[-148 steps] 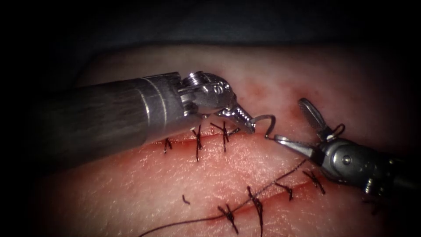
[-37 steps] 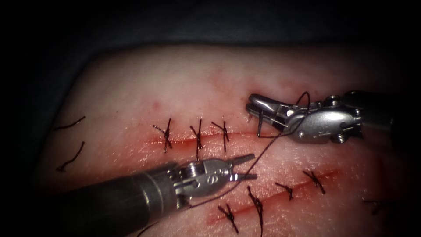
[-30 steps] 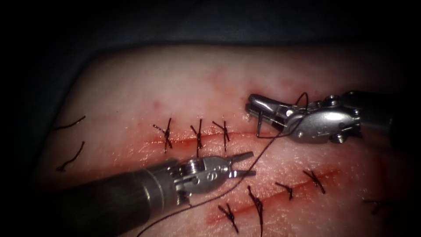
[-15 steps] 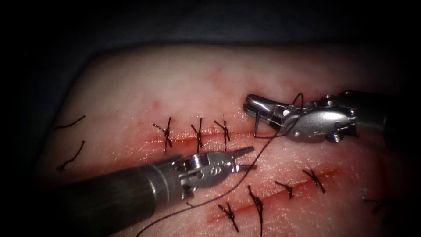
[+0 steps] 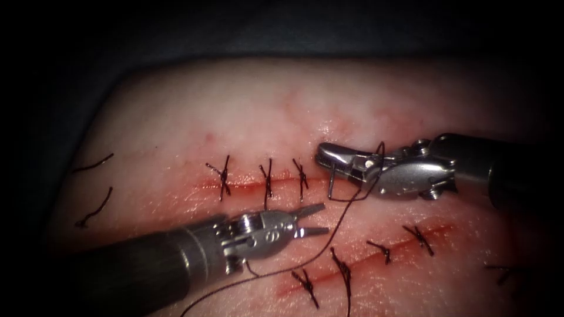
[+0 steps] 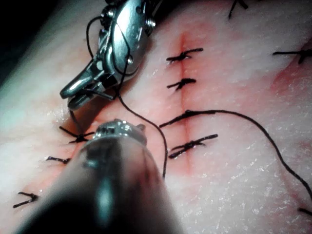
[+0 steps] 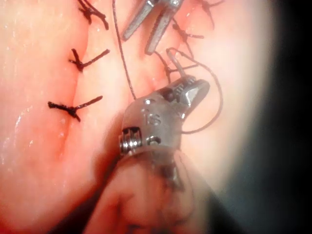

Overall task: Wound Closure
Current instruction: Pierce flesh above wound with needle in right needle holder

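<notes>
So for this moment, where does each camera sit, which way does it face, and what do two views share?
Endoscope view: above and in front of the tissue; left pincer open, holding nothing; right pincer shut on the needle at the cut's right end.
Left wrist view: along the left arm's shaft, facing the right pincer and thread.
Right wrist view: along the right arm's shaft at its own pincer, the left pincer beyond.
Shared: every view has the right pincer, thread and stitches.

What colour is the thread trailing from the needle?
Dark, nearly black thread, clearest in the endoscope view, crossing the pink tissue.

Two dark shafts (image 5: 135,264) — silver wrists, toothed jaws, small screws.
</notes>
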`<state>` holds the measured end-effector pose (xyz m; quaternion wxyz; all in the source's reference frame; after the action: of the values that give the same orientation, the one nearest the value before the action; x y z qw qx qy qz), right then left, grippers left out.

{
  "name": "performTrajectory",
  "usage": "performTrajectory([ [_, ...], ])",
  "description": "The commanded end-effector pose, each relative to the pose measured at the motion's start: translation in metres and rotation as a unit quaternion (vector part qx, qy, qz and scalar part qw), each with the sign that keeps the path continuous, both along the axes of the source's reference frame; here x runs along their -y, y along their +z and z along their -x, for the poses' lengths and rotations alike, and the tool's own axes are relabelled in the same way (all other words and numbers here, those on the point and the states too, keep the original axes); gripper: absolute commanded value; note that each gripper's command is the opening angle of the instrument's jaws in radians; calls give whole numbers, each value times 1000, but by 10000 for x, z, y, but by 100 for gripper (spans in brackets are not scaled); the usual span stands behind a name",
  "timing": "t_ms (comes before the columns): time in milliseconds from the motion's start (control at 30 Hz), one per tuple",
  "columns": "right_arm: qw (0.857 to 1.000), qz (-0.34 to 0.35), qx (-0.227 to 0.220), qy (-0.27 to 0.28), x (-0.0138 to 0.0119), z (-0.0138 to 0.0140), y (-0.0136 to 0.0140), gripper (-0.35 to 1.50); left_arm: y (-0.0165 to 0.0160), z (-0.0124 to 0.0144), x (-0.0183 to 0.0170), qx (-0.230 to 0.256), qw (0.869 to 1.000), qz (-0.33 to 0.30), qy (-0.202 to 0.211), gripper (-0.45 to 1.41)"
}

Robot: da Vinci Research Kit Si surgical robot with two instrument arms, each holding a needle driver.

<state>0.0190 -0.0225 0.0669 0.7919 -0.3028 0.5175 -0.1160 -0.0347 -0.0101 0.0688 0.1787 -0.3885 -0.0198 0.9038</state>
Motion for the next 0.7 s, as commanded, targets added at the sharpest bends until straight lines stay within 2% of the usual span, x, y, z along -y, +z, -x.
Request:
performTrajectory([
  [33, 1000, 3, 0, -7, 5, -12, 7, -35, 0, 4, -2, -1, 1000, 3, -1, -3],
  [333, 1000, 13, 16, -9, 23, 0, 34, -35, -24, -11, 29, -15, 1000, 12, -3, -3],
  [700, 999, -5, 36, -15, 39, 1, 67, -35, -24, -8, 29, -17, 1000, 12, -5, -5],
])
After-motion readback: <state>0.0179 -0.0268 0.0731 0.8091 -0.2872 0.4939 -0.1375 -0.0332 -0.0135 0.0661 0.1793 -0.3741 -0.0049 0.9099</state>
